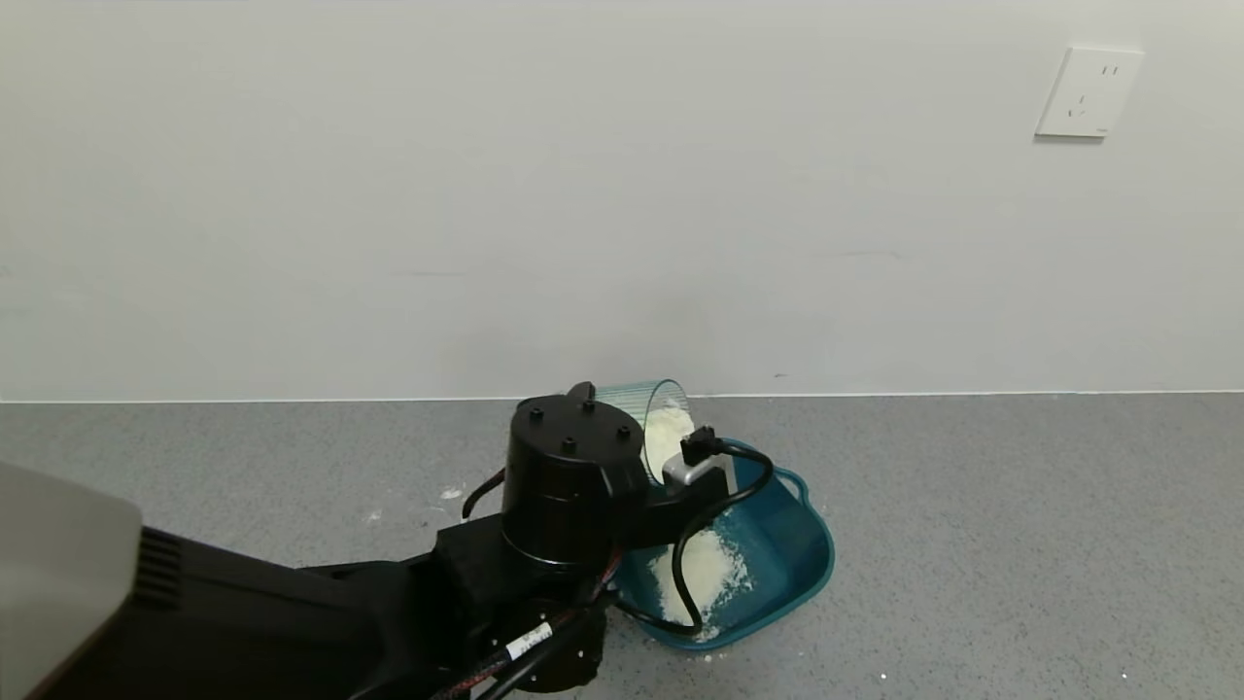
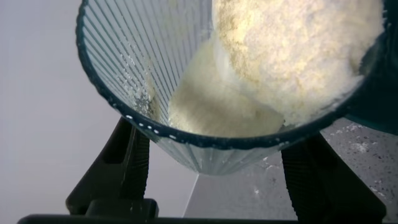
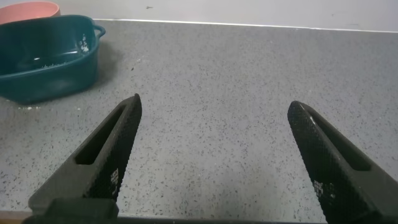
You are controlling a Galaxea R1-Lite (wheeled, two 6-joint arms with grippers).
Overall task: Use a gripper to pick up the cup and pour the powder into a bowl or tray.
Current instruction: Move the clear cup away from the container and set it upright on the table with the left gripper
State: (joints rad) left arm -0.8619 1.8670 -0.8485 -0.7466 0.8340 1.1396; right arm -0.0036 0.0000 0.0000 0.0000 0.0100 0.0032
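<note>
My left gripper is shut on the ribbed pale-green glass cup and holds it tipped on its side over the far left corner of the dark teal basin. White powder lies against the cup's lower wall at the mouth, and a heap of powder lies on the basin floor. In the left wrist view the cup fills the frame between my two fingers, with powder inside. My right gripper is open and empty above bare counter, out of the head view.
The grey speckled counter runs to a white wall with a socket. Spilled powder specks lie left of the basin. The right wrist view shows the teal basin and a pink bowl behind it.
</note>
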